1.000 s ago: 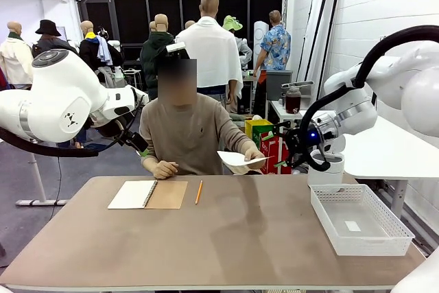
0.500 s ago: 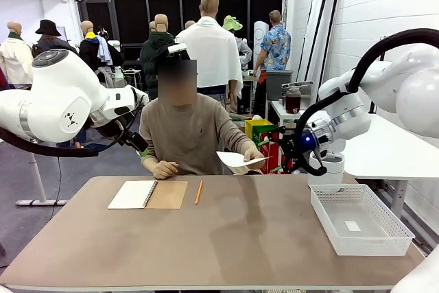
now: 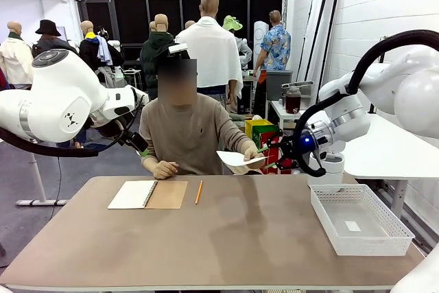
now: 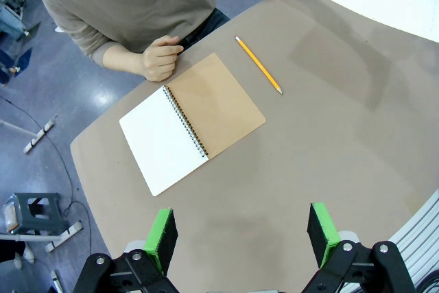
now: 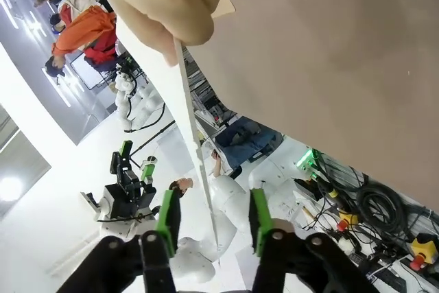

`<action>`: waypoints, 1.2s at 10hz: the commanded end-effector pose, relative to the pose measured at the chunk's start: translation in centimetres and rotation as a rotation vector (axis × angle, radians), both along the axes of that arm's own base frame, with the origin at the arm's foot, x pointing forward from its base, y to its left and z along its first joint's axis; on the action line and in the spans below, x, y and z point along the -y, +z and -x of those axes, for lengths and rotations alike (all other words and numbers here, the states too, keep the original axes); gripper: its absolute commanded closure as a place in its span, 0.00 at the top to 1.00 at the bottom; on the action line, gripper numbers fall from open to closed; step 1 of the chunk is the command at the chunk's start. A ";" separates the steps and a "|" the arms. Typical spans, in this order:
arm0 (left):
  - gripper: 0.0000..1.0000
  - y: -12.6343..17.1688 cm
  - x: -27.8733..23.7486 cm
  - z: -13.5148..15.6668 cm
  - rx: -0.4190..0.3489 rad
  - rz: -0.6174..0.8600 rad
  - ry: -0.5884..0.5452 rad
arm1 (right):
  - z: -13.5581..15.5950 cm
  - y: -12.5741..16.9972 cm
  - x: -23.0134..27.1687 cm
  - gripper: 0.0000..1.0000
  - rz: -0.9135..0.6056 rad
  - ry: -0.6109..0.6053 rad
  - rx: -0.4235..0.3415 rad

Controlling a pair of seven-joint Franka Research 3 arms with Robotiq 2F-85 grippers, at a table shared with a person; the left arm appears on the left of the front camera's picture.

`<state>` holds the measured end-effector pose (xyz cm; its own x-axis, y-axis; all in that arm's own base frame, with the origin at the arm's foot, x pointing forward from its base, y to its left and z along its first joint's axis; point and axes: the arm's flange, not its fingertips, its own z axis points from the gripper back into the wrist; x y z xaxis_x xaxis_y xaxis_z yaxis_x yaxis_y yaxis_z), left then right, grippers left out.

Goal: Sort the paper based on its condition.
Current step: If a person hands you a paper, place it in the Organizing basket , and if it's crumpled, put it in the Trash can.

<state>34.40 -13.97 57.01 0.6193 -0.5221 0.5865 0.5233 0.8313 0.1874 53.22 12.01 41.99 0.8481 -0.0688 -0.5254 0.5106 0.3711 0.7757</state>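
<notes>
One sheet of the paper is hanging in the air above the far edge of the table, with a person's hand pinching its right-hand end as seen from the front. The right gripper is reaching in from the right at the same height. In its wrist view the sheet is running edge-on between the two green fingers. These are standing partly apart, with a gap showing on either side of the sheet, so the jaws are clamping nothing. The person's other hand is resting as a fist on the table's far edge. Just beside it a spiral notebook is lying open, white page to the left and brown cover to the right. A yellow pencil is lying just right of the notebook, apart from it. A white mesh basket is sitting at the table's right end, well apart from the sheet. The left gripper is hanging high over the table's left part and looking down on the notebook, its jaws spread wide and holding nothing.
</notes>
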 end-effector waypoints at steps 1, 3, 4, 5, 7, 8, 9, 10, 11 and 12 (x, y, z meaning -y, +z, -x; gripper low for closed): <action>1.00 0.0 0.0 0.0 0.000 0.000 0.001 | -0.4 -0.1 -0.6 0.25 -0.026 -0.017 -0.022; 1.00 0.0 0.0 0.0 0.000 0.000 0.001 | -0.5 -0.1 -0.5 0.00 -0.015 -0.023 -0.031; 1.00 0.0 0.0 0.0 0.000 0.000 0.001 | -0.5 -0.1 -0.6 0.00 -0.009 -0.025 -0.034; 1.00 0.0 0.0 0.0 0.000 0.000 0.001 | -0.4 -0.2 -0.7 0.00 -0.006 -0.026 -0.034; 1.00 0.0 0.0 0.0 0.000 0.000 0.001 | -0.4 0.0 -1.0 0.00 -0.007 -0.015 -0.030; 1.00 0.0 0.0 0.0 0.000 0.000 0.001 | -0.2 0.5 -1.1 0.00 -0.012 0.003 -0.019; 1.00 0.0 0.0 0.0 0.000 0.000 0.001 | 0.0 1.6 -1.1 0.00 -0.009 0.015 0.012; 1.00 0.0 0.0 0.0 0.000 0.000 0.001 | 0.2 3.0 -0.4 0.00 0.006 0.026 0.056; 1.00 0.0 0.0 0.0 0.000 0.000 0.001 | 0.2 4.4 1.1 0.00 0.040 0.011 0.103; 1.00 0.0 0.0 0.0 0.000 0.000 0.001 | 0.4 5.5 2.7 0.00 0.069 -0.002 0.137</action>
